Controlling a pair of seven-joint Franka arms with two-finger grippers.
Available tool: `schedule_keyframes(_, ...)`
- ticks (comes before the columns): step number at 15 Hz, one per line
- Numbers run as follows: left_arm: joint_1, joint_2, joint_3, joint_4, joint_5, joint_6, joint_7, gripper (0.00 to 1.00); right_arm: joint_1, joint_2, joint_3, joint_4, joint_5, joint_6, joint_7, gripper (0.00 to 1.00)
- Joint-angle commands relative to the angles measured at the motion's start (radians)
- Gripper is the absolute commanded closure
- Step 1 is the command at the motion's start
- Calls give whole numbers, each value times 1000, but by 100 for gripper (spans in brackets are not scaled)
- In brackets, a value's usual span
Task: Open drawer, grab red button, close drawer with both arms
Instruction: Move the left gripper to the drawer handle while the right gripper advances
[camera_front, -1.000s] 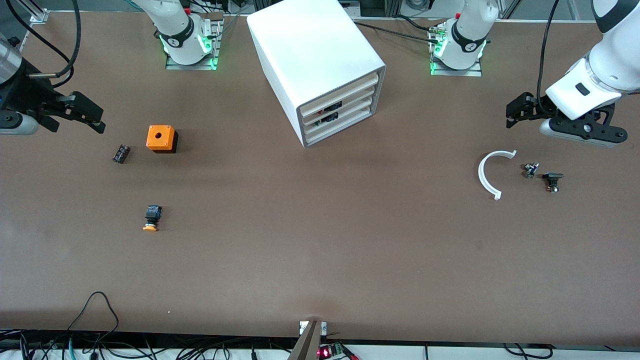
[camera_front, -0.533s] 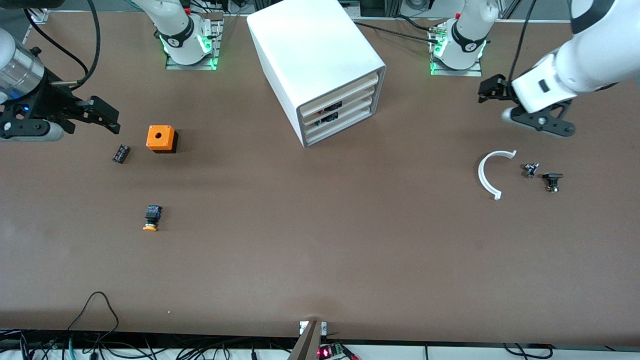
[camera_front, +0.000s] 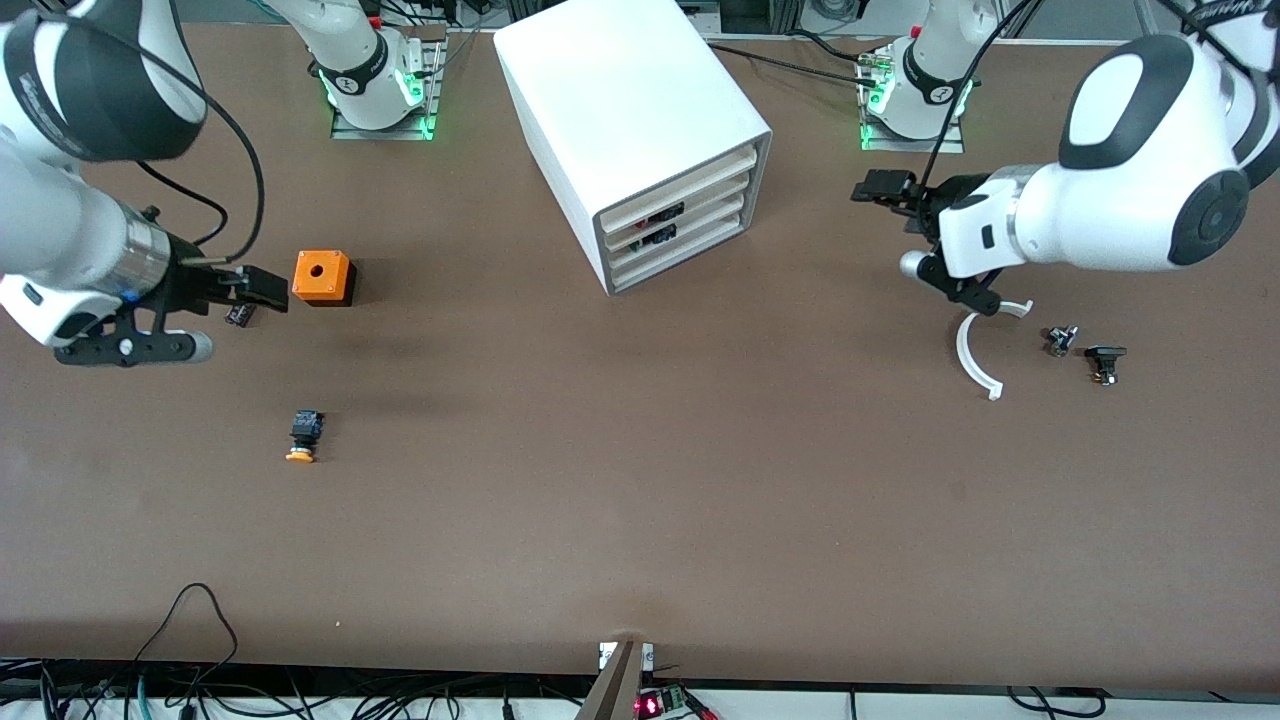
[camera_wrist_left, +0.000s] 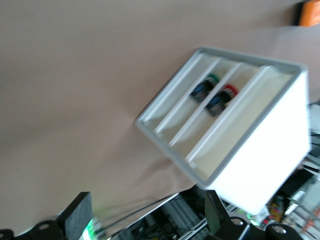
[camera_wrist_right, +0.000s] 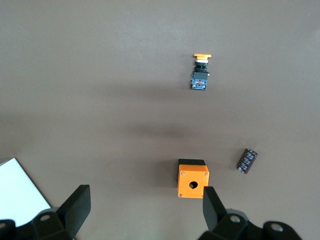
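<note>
Hovering open-fingered, the black left gripper (camera_front: 885, 190) faces the white box cabinet (camera_front: 640, 130); the black right gripper (camera_front: 262, 287), fingers spread, hangs beside the orange box (camera_front: 322, 277).

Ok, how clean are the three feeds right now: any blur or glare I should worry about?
Front view: sharp, evenly lit, soft shadows beside the cabinet and orange box. Left wrist view: smeared, the cabinet's side wall blown out white, though the red-capped button in its drawer reads. Right wrist view: crisp, with faint shadow bands on the table.
</note>
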Motion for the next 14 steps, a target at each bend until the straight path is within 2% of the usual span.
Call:
schedule_keyframes(1,4,40,-20,-56,-141,74,134,0,-4,37,0,11,-7,6,-4,1)
schedule_keyframes(5,4,37,-34,-258,-347,249,408,0,-7,71,0,13,-7,82,-19,1)
schedule_keyframes(9,4,37,-89,-439,-525,397,622,2,1,85,1,42,-8,182,-18,1)
schedule_keyframes(13,4,44,-126,-538,-653,424,751,24,24,99,3,45,-5,278,16,1)
schedule_keyframes(14,3,61,-130,-542,-659,425,768,25,31,102,3,45,-5,298,42,1)
